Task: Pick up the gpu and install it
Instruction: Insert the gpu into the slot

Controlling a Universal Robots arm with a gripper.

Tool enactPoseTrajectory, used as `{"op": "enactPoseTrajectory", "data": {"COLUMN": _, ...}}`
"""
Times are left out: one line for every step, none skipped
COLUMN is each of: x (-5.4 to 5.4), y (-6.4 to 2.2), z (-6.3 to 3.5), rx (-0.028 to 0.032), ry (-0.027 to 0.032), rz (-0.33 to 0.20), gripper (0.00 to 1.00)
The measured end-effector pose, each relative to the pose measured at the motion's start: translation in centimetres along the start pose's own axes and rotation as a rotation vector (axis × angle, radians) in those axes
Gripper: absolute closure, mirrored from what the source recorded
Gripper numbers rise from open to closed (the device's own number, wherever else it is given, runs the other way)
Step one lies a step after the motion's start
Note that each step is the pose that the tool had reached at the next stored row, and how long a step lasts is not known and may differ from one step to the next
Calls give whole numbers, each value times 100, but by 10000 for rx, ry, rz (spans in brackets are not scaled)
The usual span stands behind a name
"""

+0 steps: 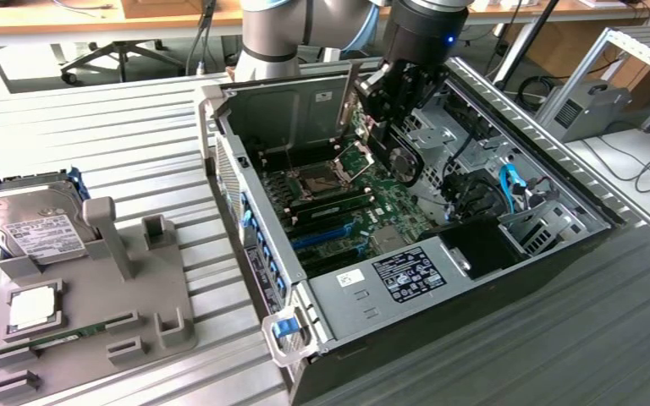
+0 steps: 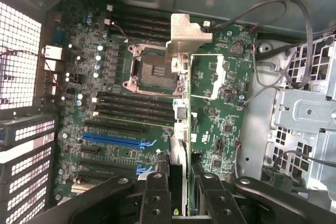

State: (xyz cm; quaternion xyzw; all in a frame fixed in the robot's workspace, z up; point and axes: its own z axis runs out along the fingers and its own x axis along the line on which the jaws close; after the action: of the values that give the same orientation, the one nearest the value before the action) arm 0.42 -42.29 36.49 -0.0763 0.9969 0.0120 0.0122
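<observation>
Starting nearest in the exterior view: a grey fixture [image 1: 99, 321] sits on the slatted bench [image 1: 99, 127] at the exterior view's left, carrying a hard drive [image 1: 31, 224], a CPU chip [image 1: 34, 306] and a RAM stick [image 1: 71, 338]. Just beside it, toward the exterior view's right, the PC case [image 1: 337, 296] lies open side up, motherboard [image 1: 337, 211] exposed. Further back, your hand [image 1: 391, 106] is over the case's far end, narrowed onto the gpu [image 1: 396, 154], so you're holding it. The card hangs upright above the motherboard, just past the CPU socket [image 1: 316, 179], black fan side toward the exterior camera. In the wrist view it's edge-on between the fingers [image 2: 157, 198], silver bracket at the far end. Can't tell if its lower edge touches the board. Arm base [image 1: 271, 38] sits behind the case.
</observation>
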Motion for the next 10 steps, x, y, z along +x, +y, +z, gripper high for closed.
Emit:
{"op": "enactPoseTrajectory", "data": {"x": 0, "y": 0, "z": 0, "rx": 0, "ry": 0, "rz": -19, "gripper": 74}}
{"op": "enactPoseTrajectory", "data": {"x": 0, "y": 0, "z": 0, "rx": -1, "ry": 1, "rz": -39, "gripper": 74}}
{"op": "enactPoseTrajectory", "data": {"x": 0, "y": 0, "z": 0, "rx": -1, "ry": 1, "rz": -56, "gripper": 74}}
{"op": "enactPoseTrajectory", "data": {"x": 0, "y": 0, "z": 0, "rx": -2, "ry": 1, "rz": -74, "gripper": 74}}
{"op": "enactPoseTrajectory", "data": {"x": 0, "y": 0, "z": 0, "rx": -2, "ry": 2, "rz": -92, "gripper": 74}}
{"op": "enactPoseTrajectory", "data": {"x": 0, "y": 0, "z": 0, "rx": -2, "ry": 3, "rz": -111, "gripper": 74}}
{"op": "enactPoseTrajectory", "data": {"x": 0, "y": 0, "z": 0, "rx": -3, "ry": 3, "rz": -128, "gripper": 74}}
{"op": "enactPoseTrajectory", "data": {"x": 0, "y": 0, "z": 0, "rx": -4, "ry": 4, "rz": -158, "gripper": 74}}
{"op": "enactPoseTrajectory", "data": {"x": 0, "y": 0, "z": 0, "rx": -4, "ry": 4, "rz": -181, "gripper": 74}}
{"op": "enactPoseTrajectory", "data": {"x": 0, "y": 0, "z": 0, "rx": -5, "ry": 4, "rz": -202, "gripper": 74}}
